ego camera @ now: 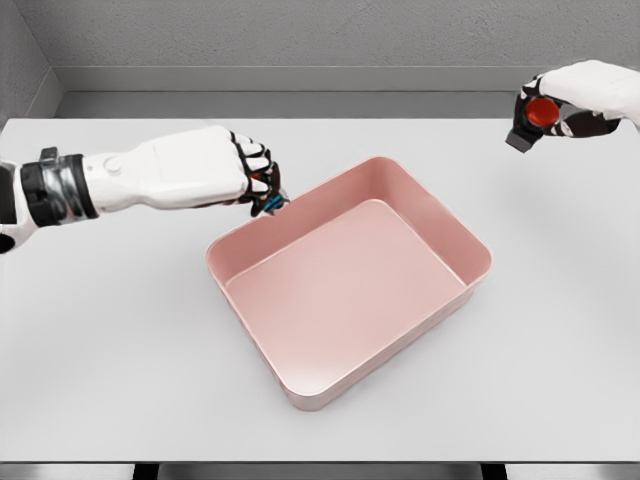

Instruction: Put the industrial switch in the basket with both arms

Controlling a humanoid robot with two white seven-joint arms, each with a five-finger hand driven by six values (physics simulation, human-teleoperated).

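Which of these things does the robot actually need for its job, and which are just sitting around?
Part of the job:
- industrial switch, red-buttoned, held in the right hand
- pink basket, nothing in it
- left hand, by the basket's rim, holding a small blue item

Just there:
- white table

Place: we take this for a simulated test bench, not a home or shop.
Tabletop: we see a plain pale grey tabletop [110,350] filling the view, its far edge short of the walls.
Walls: we see bare grey textured walls [300,35] meeting at the far left corner.
Furnishing: we find one pink basket [470,240] mid-tabletop.
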